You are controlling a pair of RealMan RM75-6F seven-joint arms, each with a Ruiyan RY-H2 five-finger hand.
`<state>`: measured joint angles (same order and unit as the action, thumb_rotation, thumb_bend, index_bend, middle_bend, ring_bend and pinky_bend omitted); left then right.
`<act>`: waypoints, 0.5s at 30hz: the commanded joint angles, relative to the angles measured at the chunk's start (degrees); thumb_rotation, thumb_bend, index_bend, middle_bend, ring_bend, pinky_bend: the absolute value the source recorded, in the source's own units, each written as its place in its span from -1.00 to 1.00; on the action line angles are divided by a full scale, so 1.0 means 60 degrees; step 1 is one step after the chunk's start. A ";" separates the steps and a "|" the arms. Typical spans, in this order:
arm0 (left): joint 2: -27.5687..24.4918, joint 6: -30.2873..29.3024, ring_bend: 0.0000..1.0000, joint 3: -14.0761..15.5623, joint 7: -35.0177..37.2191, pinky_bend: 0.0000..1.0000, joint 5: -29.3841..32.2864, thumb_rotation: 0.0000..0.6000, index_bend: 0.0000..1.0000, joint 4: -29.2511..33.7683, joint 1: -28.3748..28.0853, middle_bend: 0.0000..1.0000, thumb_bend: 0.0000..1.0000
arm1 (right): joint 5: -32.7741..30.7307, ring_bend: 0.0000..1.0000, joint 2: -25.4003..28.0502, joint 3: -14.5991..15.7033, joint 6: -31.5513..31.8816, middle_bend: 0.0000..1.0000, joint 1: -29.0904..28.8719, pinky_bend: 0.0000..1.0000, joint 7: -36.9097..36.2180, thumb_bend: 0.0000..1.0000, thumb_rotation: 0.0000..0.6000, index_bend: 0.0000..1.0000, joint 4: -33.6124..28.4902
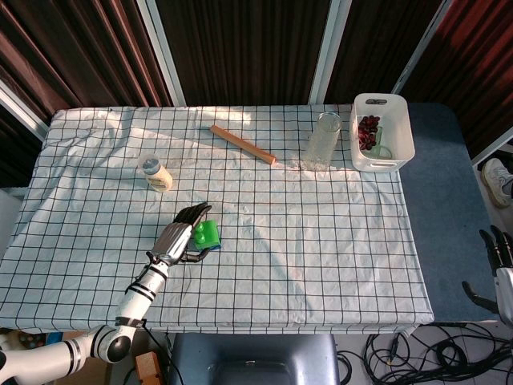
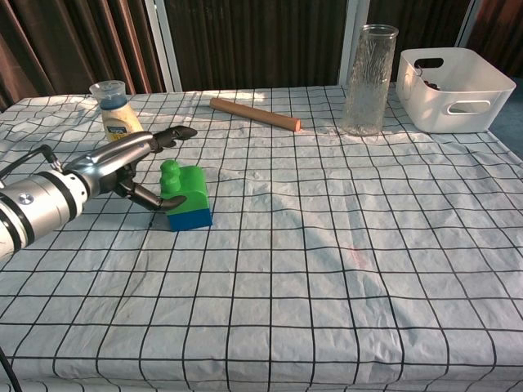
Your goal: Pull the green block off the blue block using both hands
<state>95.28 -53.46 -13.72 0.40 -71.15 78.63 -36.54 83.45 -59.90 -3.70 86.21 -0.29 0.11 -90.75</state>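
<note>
The green block (image 2: 183, 185) sits on top of the blue block (image 2: 189, 219), the pair standing together on the checked cloth of the tabletop (image 2: 343, 269), toward the near left part of the scene. The left robot hand (image 2: 135, 163) is just to the left of the blocks — its fingers (image 2: 173, 133) are spread and reach over and past the green block, while the thumb comes in low along the block's near side. It does not plainly grip anything; the hand is open around the stack. In the head view the same left robot hand (image 1: 183, 237) lies beside the green block (image 1: 208, 233), leaving most of its left side in view.

The right robot hand (image 1: 498, 265) hangs off the right edge of the tabletop, well apart from the blocks, fingers pointing up and apart, holding nothing.

Further back on the cloth lie a wooden stick (image 2: 255, 114) at a slant, a small capped bottle (image 2: 115, 110) at the far left, a tall clear glass (image 2: 369, 79) at the far right, and just right of it a white basket (image 2: 458, 98) — the head view shows dark red things inside it, too small to tell
</note>
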 commanded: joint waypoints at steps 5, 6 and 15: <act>0.0020 0.0224 -1.00 0.0041 -0.0576 -0.90 0.0751 1.00 -1.00 0.0049 -0.0122 -1.00 -0.35 | 0.0035 -1.00 -0.0053 0.0006 -0.0009 -1.00 -0.0024 -1.00 0.0105 -0.69 1.00 -1.00 -0.0035; 0.0051 0.0216 -1.00 0.0033 -0.0668 -0.84 0.0849 1.00 -0.99 0.0021 -0.0144 -1.00 -0.35 | 0.0035 -1.00 -0.0057 0.0000 -0.0011 -1.00 -0.0030 -1.00 0.0105 -0.69 1.00 -1.00 -0.0035; 0.0523 -0.0211 -0.56 -0.0054 -0.1093 -0.44 0.1164 1.00 -0.61 -0.0509 -0.0243 -0.56 -0.35 | 0.0031 -1.00 -0.0046 0.0004 -0.0033 -1.00 -0.0032 -1.00 0.0084 -0.69 1.00 -1.00 -0.0025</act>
<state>98.23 -54.59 -13.97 -6.00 -64.36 75.78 -37.89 83.63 -60.18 -3.67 86.01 -0.49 0.63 -90.91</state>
